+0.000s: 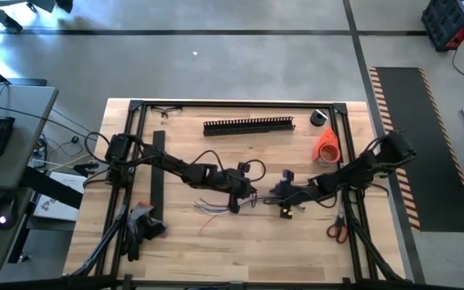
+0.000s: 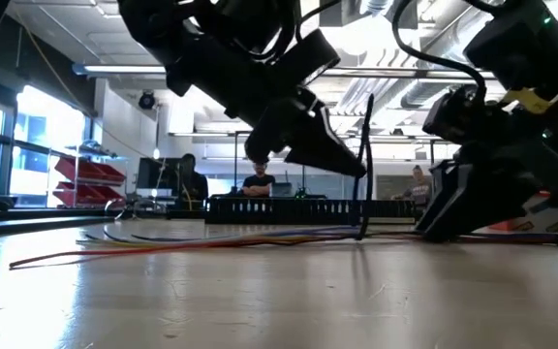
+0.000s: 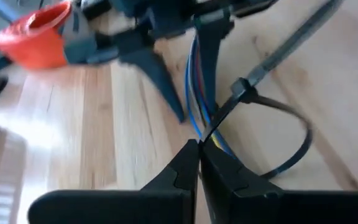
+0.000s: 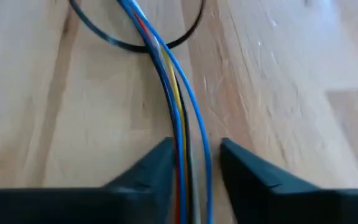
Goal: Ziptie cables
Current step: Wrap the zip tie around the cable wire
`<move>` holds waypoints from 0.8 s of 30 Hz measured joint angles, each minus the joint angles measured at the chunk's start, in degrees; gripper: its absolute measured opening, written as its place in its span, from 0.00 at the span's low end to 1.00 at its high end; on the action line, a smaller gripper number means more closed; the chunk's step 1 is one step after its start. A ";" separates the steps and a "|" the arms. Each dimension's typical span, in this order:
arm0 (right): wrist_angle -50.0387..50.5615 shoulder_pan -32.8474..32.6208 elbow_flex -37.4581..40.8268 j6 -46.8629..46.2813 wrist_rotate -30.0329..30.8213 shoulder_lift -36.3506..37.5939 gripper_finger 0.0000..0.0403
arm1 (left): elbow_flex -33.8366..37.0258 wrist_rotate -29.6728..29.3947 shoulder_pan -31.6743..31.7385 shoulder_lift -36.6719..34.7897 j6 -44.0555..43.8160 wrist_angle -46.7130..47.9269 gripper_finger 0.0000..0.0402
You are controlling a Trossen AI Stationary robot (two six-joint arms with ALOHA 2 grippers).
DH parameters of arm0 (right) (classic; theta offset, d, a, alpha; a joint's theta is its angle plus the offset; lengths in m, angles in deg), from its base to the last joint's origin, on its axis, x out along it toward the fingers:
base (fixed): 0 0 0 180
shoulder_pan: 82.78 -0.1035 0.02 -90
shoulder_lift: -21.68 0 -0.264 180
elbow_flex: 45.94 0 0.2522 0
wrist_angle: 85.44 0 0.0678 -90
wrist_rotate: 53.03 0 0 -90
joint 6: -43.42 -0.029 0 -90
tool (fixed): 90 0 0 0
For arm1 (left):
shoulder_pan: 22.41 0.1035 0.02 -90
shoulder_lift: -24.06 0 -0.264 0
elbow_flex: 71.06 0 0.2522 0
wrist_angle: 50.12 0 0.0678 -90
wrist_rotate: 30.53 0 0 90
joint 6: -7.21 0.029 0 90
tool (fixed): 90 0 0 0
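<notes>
The cables point(image 4: 178, 93), a bunch of thin blue, yellow and red wires, lie on the wooden table point(image 1: 240, 250) at its middle point(image 1: 216, 207). A black zip tie point(image 3: 291, 143) is looped around them, and its tail point(image 2: 367, 165) stands upright. My left gripper point(image 3: 199, 152) is shut on the tie and sits in the table's middle point(image 1: 240, 196). Just to its right is my right gripper point(image 1: 279, 193), low over the table. It is open point(image 4: 194, 158), with the cables running between its two fingers. My left gripper pinches the zip tie's strap point(image 3: 215, 123) between its two fingertips, just below the tie's head point(image 3: 241, 92). The fingers slant down from the table's left. The loop lies around the cables on the table and the tail rises above the fingers. Whether my right gripper's fingers point(image 4: 160, 165) touch the cables between them, I cannot tell.
A long black slotted strip point(image 1: 248, 126) lies at the far side and another black strip point(image 1: 157, 173) at the left. An orange tape roll point(image 1: 326, 147) and a small dark roll point(image 1: 319, 118) sit at the far right. Red-handled scissors point(image 1: 337, 231) lie near right.
</notes>
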 joint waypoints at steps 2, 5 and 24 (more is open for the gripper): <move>-0.07 0.98 -0.01 5.07 0.43 -0.01 0.13 | 0.00 -1.51 -0.41 0.00 -1.58 1.59 0.00; -0.52 3.68 0.09 14.11 0.23 0.03 0.03 | -0.07 -4.08 -1.03 0.00 -6.00 4.26 0.00; -4.92 23.13 -3.96 50.90 1.21 0.65 0.22 | -0.09 -45.54 -8.12 -0.92 -13.75 11.58 0.00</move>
